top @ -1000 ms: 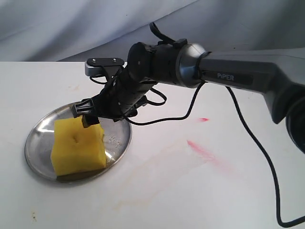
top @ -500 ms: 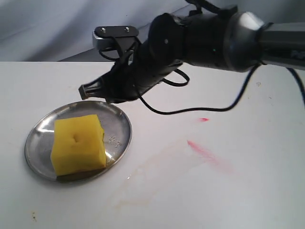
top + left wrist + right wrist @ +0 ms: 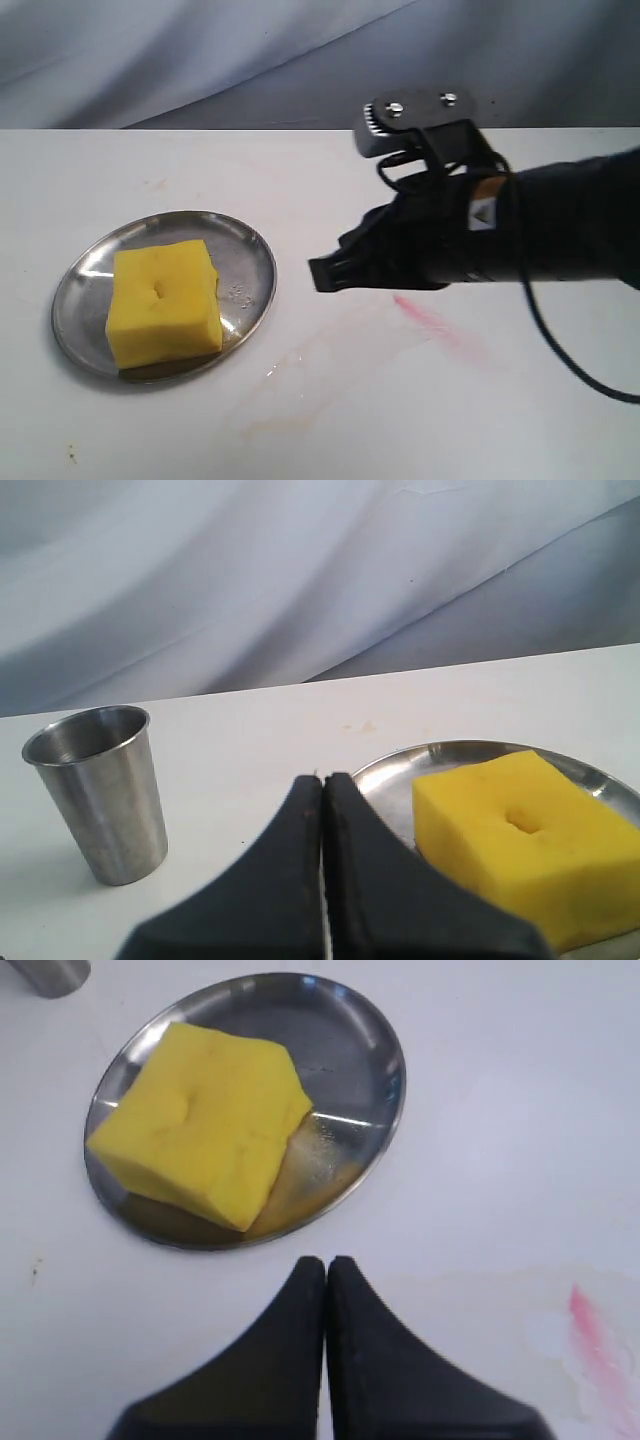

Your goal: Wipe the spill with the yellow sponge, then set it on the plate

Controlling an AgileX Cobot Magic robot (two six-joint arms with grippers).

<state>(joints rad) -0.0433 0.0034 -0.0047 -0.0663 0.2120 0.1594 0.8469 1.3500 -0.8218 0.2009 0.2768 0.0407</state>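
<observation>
The yellow sponge (image 3: 165,300) lies on the silver plate (image 3: 248,268) at the left of the table, with nothing holding it. My right gripper (image 3: 318,274) hovers to the right of the plate, jaws shut and empty, apart from the rim. From its wrist view the shut gripper (image 3: 326,1262) sits short of the plate (image 3: 350,1050) and sponge (image 3: 205,1120). My left gripper (image 3: 323,779) is shut and empty, just short of the plate (image 3: 400,770) with the sponge (image 3: 520,850) on it. No amber puddle shows; only a faint tan smear (image 3: 295,362) marks the table.
A pink-red streak (image 3: 435,325) crosses the table under my right arm, and it shows as the streak (image 3: 600,1345) in the right wrist view. A steel cup (image 3: 100,790) stands left of the plate in the left wrist view. Grey cloth hangs behind the table.
My right gripper let go of the sponge on the plate, lifted, then pulled back to the right and shut. The sponge stays put on the plate.
</observation>
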